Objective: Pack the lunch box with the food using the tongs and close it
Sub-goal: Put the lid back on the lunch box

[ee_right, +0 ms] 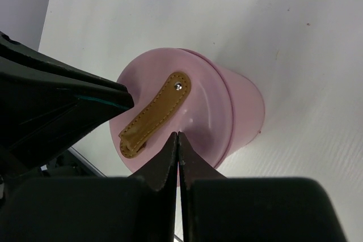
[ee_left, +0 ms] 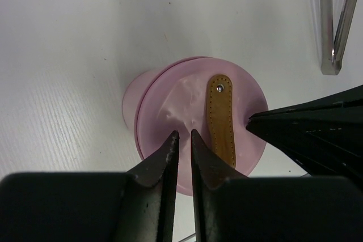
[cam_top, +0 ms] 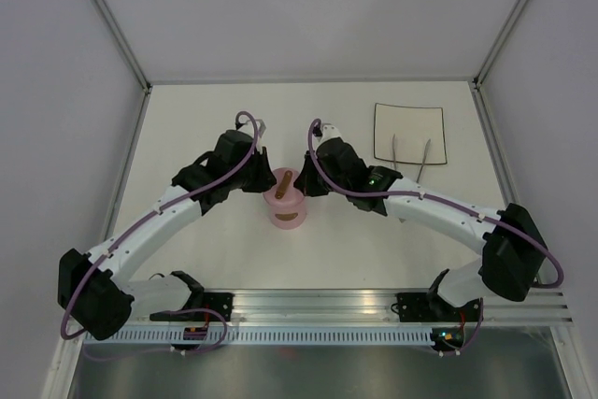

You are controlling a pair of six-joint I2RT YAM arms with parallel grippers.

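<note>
As the lid sits on the lunch box just under both hands and the tongs lie on the plate beyond the right hand, packing looks finished. Here the left hand is nearly clenched, the right hand clenched, both empty; only seating the lid may remain.

One pink lunch box, one lid, one brown handle, one pair of tongs, one white plate, two robot arms
</note>
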